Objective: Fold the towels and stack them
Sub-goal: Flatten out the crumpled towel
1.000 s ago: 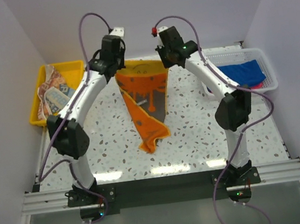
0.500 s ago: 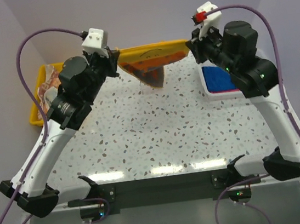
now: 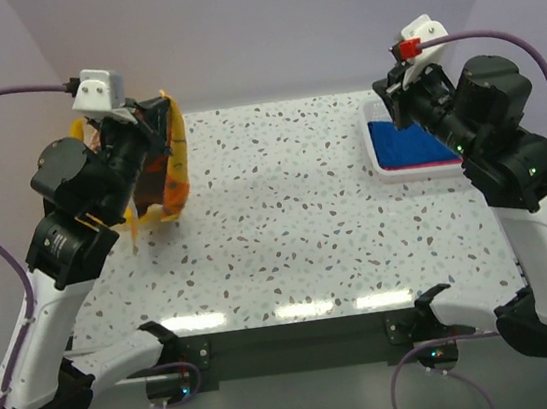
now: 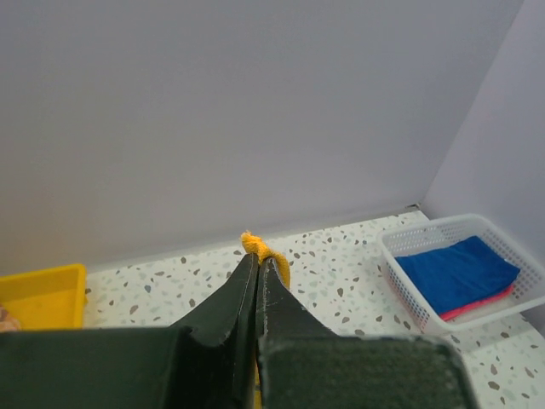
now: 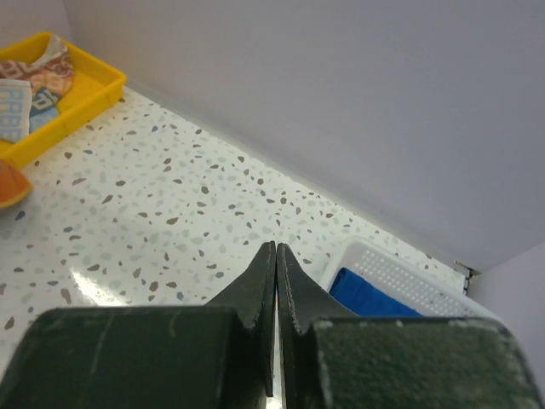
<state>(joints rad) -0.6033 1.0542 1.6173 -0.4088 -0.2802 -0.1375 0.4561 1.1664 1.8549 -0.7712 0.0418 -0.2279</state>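
The left fingers (image 4: 255,261) are clamping the yellow edge of the orange towel (image 3: 174,177), holding it up at the left side of the tabletop (image 3: 286,223). The towel is hanging from them in loose folds, and I cannot tell whether its lower end is touching the surface. The right fingers (image 5: 275,252) are pressing together with nothing between them, raised over the right side near the basket (image 4: 407,277). The blue towel (image 3: 406,142) is lying folded in that basket at the far right. A pink towel (image 4: 473,305) is showing as a thin strip under it in the left wrist view. The printed towel (image 5: 25,85) is lying crumpled in the tray (image 5: 94,72) at the far left corner, well apart from the basket.
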